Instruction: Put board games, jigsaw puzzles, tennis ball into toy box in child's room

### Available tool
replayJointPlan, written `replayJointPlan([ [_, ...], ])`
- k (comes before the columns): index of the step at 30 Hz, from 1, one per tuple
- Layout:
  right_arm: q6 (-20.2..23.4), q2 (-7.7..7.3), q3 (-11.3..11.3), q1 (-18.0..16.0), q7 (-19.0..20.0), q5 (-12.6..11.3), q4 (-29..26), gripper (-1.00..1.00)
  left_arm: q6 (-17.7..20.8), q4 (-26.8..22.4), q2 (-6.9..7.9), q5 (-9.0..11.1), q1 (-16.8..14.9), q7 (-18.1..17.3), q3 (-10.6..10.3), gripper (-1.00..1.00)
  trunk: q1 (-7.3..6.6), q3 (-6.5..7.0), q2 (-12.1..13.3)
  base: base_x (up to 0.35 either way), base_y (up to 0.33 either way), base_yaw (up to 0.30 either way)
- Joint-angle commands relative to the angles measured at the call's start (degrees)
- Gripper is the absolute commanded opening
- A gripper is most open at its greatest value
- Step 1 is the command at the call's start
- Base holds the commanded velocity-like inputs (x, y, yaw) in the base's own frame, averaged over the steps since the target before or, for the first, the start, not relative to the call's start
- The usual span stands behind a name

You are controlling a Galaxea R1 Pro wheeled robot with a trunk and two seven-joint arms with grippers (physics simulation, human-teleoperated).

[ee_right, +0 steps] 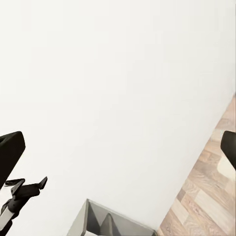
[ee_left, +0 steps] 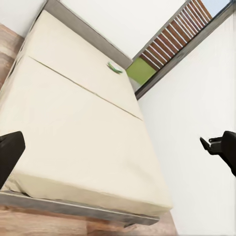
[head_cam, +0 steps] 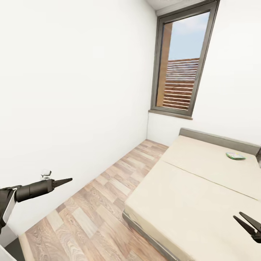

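Observation:
The cream bed (head_cam: 188, 188) fills the right of the head view, and one flat green-edged board game (head_cam: 235, 156) lies near its far headboard end. The left wrist view looks along the bed (ee_left: 73, 128) to that same board game (ee_left: 115, 68). My left gripper (head_cam: 68, 179) hangs open over the floor by the white wall, far from the bed. My right gripper (head_cam: 242, 218) is open over the bed's near right corner, holding nothing. The table, toy box, jigsaw puzzles and tennis ball are out of view.
A strip of wood plank floor (head_cam: 94, 210) runs between the white left wall and the bed. A tall grey-framed window (head_cam: 181, 61) stands in the far wall behind the grey headboard (head_cam: 217, 139). A grey shelf unit (ee_right: 105, 222) shows by the wall.

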Motion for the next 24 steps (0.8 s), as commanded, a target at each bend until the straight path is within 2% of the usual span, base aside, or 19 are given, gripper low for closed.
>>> replayJointPlan([
  [1, 0.73, 0.01, 0.01, -0.08, 0.14, -0.08, 0.05, 1.00, 0.60, -0.05, 0.02, 0.04, -0.03, -0.19, 0.03, 1.00, 0.04, -0.14, -0.14, 0.000, -0.300, -0.276],
  [8, 1.54, -0.06, 0.01, -0.07, 0.12, -0.08, 0.13, 1.00, 0.60, -0.10, 0.02, 0.05, -0.03, -0.20, 0.03, 1.00, 0.04, -0.14, -0.14, -0.041, -0.284, -0.278],
  [17, 1.72, 0.00, 0.08, -0.12, 0.08, -0.07, 0.30, 1.00, 0.60, -0.09, -0.10, 0.09, -0.03, -0.05, -0.12, 1.00, 0.04, -0.14, -0.14, -0.015, -0.182, -0.279],
  [24, 1.53, 0.01, 0.09, -0.12, 0.08, 0.00, 0.31, 1.00, 0.60, -0.09, -0.38, -0.02, -0.03, -0.04, -0.11, 1.00, 0.04, -0.14, -0.14, -0.001, -0.267, -0.275],
])
